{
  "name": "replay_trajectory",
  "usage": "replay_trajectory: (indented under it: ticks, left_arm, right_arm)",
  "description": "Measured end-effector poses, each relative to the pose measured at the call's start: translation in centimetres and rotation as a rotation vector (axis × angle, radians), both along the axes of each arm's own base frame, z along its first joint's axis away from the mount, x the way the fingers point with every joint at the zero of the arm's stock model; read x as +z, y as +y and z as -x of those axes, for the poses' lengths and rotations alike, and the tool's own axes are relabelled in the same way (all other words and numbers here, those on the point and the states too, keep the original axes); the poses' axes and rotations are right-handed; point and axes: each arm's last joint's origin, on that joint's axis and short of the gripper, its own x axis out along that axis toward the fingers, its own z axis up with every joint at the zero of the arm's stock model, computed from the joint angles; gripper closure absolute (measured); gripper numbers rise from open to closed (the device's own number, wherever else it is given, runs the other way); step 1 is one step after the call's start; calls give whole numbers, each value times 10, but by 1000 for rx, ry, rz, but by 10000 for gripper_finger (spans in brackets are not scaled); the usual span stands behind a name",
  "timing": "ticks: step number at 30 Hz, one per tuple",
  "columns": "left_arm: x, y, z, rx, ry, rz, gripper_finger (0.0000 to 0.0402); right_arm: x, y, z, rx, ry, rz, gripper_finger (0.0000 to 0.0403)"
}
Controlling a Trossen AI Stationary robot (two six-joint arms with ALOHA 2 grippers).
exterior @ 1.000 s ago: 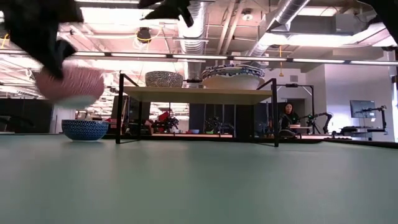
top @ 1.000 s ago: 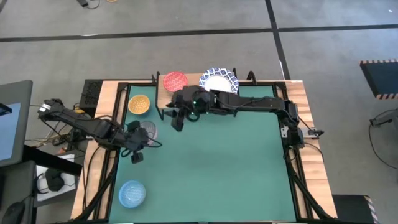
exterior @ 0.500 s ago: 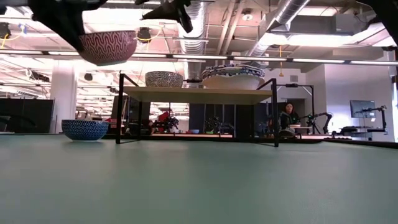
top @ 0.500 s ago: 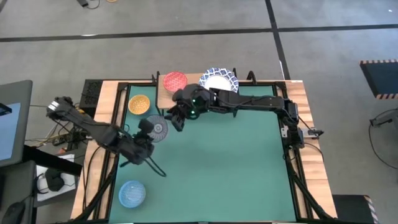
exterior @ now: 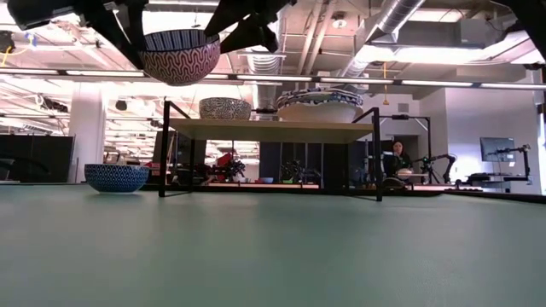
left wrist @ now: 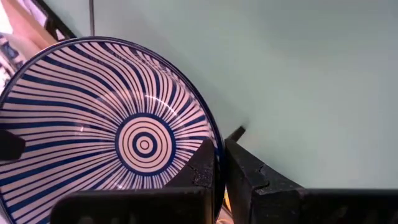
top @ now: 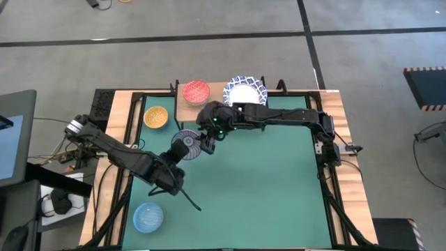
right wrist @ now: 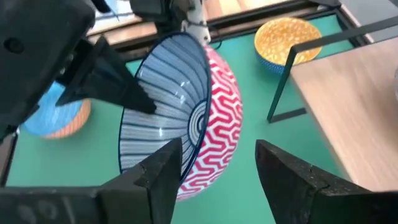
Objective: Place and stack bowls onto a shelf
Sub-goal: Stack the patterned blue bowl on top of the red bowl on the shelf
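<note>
A patterned bowl (top: 187,145), blue-striped inside and red zigzag outside, hangs in the air (exterior: 179,55) left of the shelf's front. My left gripper (top: 175,157) is shut on its rim. My right gripper (top: 208,137) is open right beside it. In the right wrist view its fingers (right wrist: 158,174) stand on either side of the bowl's lower part (right wrist: 208,134); whether they touch it, I cannot tell. The wood shelf (top: 182,108) at the table's far edge carries a red bowl (top: 196,90) and stacked white bowls with blue rims (top: 245,90). My left gripper pinches the patterned bowl's rim (left wrist: 214,140), one finger (left wrist: 202,171) inside the bowl and one (left wrist: 252,180) outside. The bowl is lifted clear of the table and is tipped, its mouth facing up (exterior: 179,36) and toward the table's near side.
A yellow-orange bowl (top: 156,116) with a blue outside (exterior: 117,177) stands on the table left of the shelf. A light blue bowl (top: 148,217) stands near the table's near left corner. The shelf's black legs (exterior: 162,149) stand close behind the held bowl. A person sits in the room beyond.
My left gripper has carried the patterned bowl up off the table and toward the table's right, to about the height above the shelf top. My right gripper has come down a little and toward the bowl.
</note>
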Motion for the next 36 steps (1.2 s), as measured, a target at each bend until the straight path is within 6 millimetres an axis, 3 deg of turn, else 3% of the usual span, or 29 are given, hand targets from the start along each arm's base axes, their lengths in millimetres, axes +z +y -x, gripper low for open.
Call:
replay_trajectory:
  ticks: [8,11,15,21,25,29,36]
  left_arm:
    - [-1,-3,2,-73,55,-29,401]
    - [-1,-5,2,-123,108,63,401]
    - [-2,-13,-3,-224,137,229,401]
    - [-1,-17,-8,-337,137,252,401]
    - [-1,-16,-11,-364,146,295,401]
    - [0,-17,-14,-427,127,287,401]
    - [1,-18,-13,-552,184,259,401]
  right_arm:
    - [-6,2,5,43,84,5,200]
    - [-8,6,7,120,114,36,209]
    - [-9,25,13,303,169,190,216]
    - [-14,84,25,704,227,444,221]
    - [-11,109,25,768,197,634,221]
    - [-9,120,26,796,168,697,221]
    - [-13,118,30,859,230,720,221]
